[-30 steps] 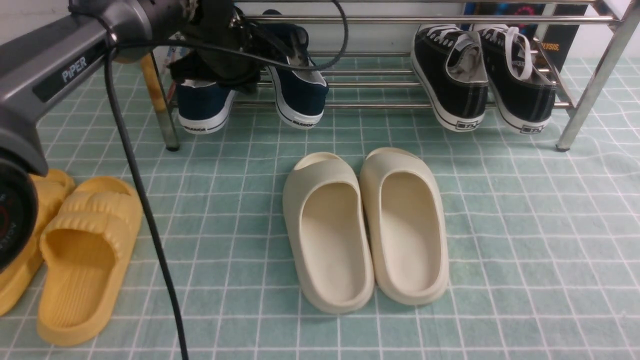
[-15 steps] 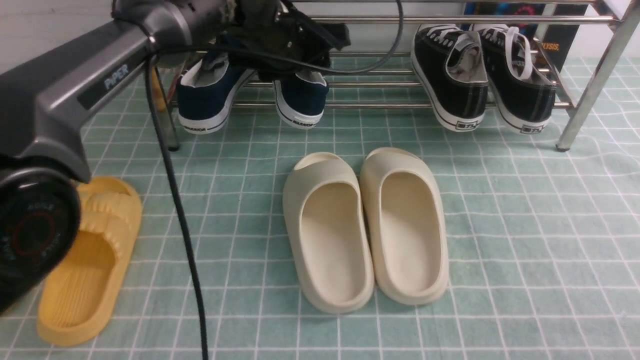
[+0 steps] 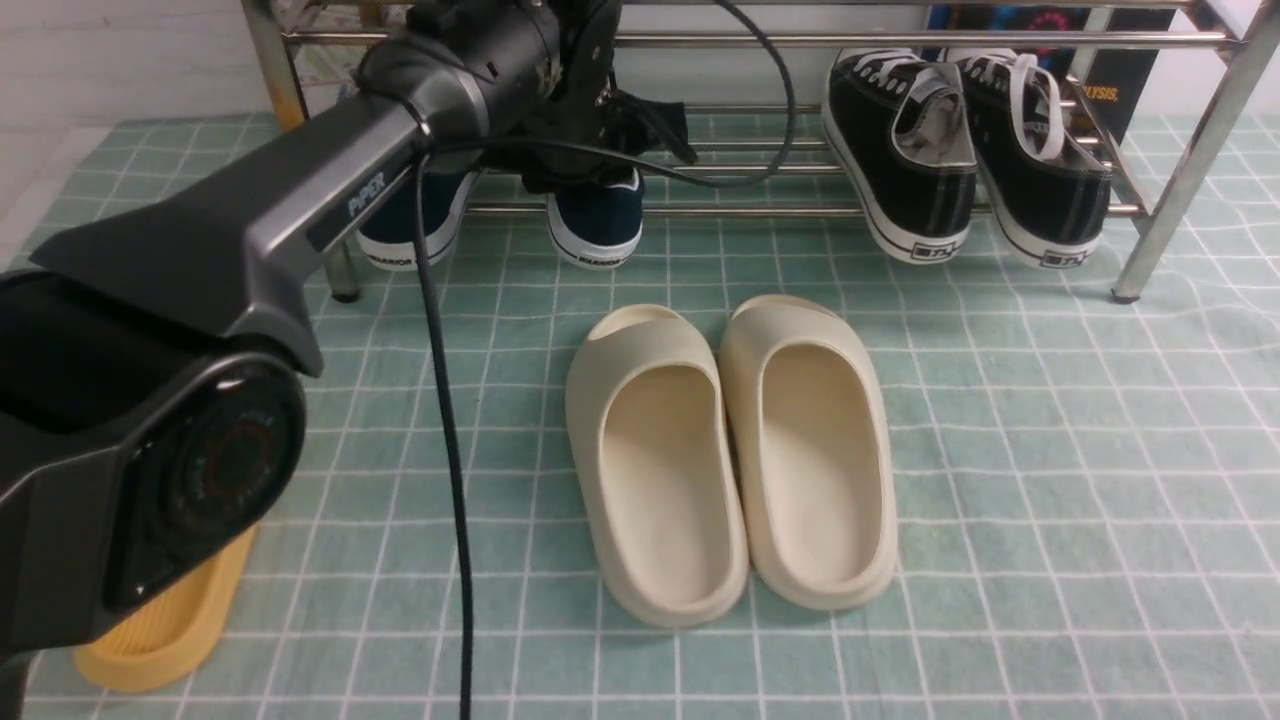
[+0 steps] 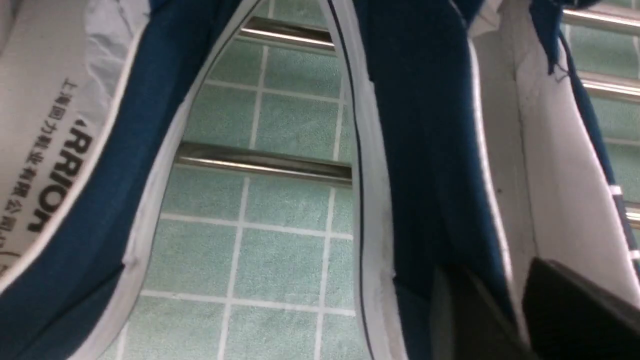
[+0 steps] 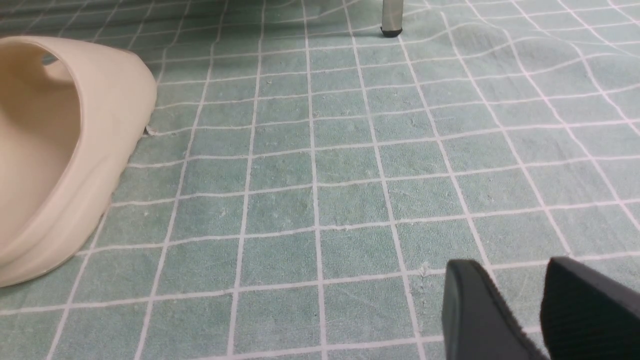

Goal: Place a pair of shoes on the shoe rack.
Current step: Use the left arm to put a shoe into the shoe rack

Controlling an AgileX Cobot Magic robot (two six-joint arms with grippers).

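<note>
Both navy shoes (image 3: 597,215) rest on the rack (image 3: 760,211). The left jaws straddle one shoe's wall, pinching or not I cannot tell; the right jaws gape above the mat (image 5: 350,150)

Looks to me like a home entryway setup: chrome rack (image 3: 760,211) by the far wall (image 3: 100,60), black sneakers (image 3: 900,190) on it, slides (image 3: 730,450) near me on a green checked mat (image 3: 1050,450).

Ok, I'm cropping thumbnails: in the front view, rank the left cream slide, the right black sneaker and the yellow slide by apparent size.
1. left cream slide, nearest.
2. right black sneaker.
3. yellow slide, mostly hidden behind the left arm.
</note>
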